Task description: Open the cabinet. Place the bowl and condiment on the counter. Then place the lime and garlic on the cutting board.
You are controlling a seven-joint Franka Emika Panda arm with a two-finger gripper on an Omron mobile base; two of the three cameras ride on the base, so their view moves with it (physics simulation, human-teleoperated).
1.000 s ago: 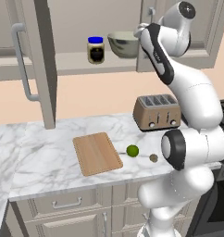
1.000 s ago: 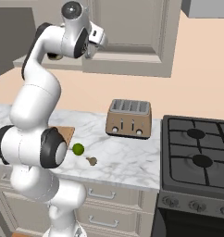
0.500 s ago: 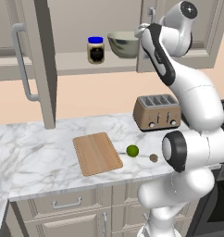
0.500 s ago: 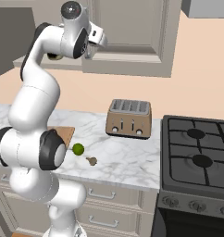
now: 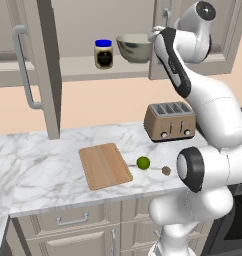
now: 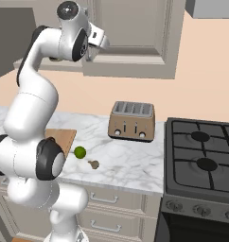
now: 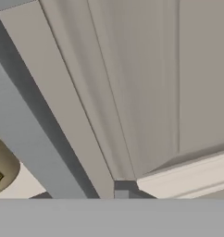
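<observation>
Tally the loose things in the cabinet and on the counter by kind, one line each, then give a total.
In the cabinet:
bowl: 1
condiment jar: 1
On the counter:
cutting board: 1
lime: 1
garlic: 1
toaster: 1
Total: 6

You get two base views from behind the arm, left and right, both sharing the worktop (image 5: 53, 170) and toaster (image 6: 132, 121); your hand view presses close against a cabinet door (image 7: 132, 83).
</observation>
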